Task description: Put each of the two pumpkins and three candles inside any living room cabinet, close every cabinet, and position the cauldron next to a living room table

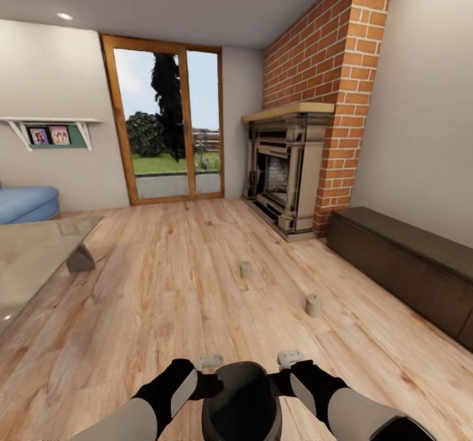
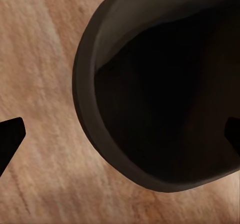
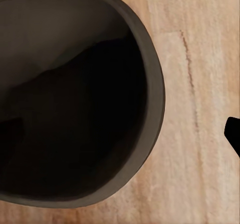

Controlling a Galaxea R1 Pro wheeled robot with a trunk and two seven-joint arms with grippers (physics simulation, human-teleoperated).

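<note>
Both claws sit at the black pot (image 1: 242, 401) low in front of the robot — left claw (image 1: 209, 386) and right claw (image 1: 284, 382) at opposite sides of its rim, spread wide; a firm hold cannot be told. Farther on, two candles (image 1: 246, 270) (image 1: 313, 305) stand on the wood floor (image 1: 164, 283) — glass table (image 1: 33, 257) at left, long dark cabinet (image 1: 407, 264) shut at right.

The cauldron (image 1: 242, 401) is cut off by the head view's lower edge, its belly and feet hidden. Both wrist views crop its rim. The cabinet (image 1: 401, 264) runs off the right edge, the glass table (image 1: 33, 257) off the left. The candles' (image 1: 313, 305) wicks are too small to tell.
</note>
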